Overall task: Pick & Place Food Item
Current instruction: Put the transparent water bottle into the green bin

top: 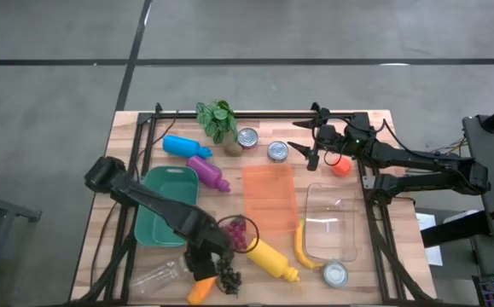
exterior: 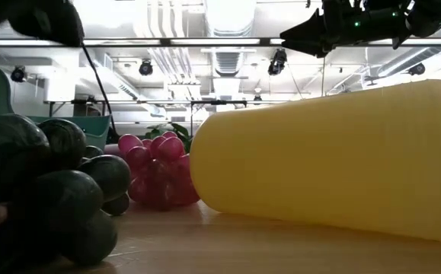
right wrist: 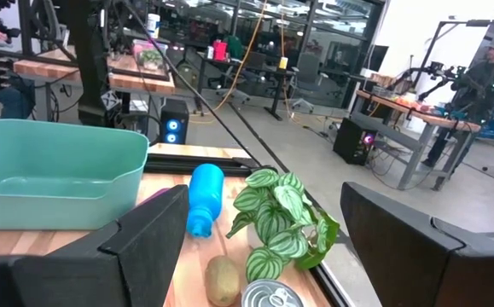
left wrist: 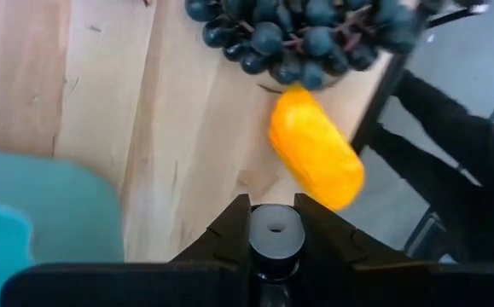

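From above, the left gripper [top: 202,266] hangs over the orange food item [top: 200,291] at the table's near edge, just beside the dark grapes [top: 228,275]; it already holds something lifted, so only the place remains. The right gripper [top: 308,147], fingers apart and empty, waits well beyond the grapes. At table level, the grapes [exterior: 45,194] crowd a yellow bottle [exterior: 334,160]. The left wrist shows its fingers [left wrist: 229,228] nearly closed, the orange item [left wrist: 316,147] touching the grapes [left wrist: 298,34], with little room before the edge.

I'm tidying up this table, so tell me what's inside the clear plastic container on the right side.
The clear container looks empty: only the wooden table shows through it. A banana lies just outside its near left edge and a tin can beside its near corner.
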### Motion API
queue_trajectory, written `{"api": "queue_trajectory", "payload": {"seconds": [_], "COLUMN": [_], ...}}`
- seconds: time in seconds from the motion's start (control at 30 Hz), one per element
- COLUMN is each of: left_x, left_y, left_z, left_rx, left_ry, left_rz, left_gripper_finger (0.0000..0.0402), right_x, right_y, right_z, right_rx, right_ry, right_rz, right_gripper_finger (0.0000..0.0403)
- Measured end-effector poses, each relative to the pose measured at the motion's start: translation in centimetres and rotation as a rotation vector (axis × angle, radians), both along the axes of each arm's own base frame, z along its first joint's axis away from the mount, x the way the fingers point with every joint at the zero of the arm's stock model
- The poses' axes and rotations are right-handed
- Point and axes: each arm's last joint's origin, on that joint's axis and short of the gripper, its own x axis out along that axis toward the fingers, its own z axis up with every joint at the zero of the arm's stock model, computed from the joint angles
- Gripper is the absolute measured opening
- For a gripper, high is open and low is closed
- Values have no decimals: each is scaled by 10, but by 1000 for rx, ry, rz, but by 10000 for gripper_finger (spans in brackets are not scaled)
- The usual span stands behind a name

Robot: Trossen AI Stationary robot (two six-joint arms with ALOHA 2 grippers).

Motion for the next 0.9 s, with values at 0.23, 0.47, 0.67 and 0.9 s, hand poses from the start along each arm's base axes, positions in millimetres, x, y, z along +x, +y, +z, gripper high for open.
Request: {"api": "queue_trajectory", "payload": {"seconds": [0.23,0.47,0.67,0.9], "left_x": [-14,-25,-44,-91], "left_y": [9,20,34,54], "left_z": [40,78,123,176], "left_rx": [-20,2,79,224], "left_ry": [-82,-232,-453,-763], "left_rz": [46,88,95,121], "left_gripper_finger": [70,70,70,70], "right_x": [0,0,0,0], "right_y": [0,0,0,0], "right_z": [0,0,0,0], "right_rx": [0,0,0,0], "right_ry": [0,0,0,0], "right_rz": [0,0,0,0], "right_gripper_finger": [305,305,305,305]}}
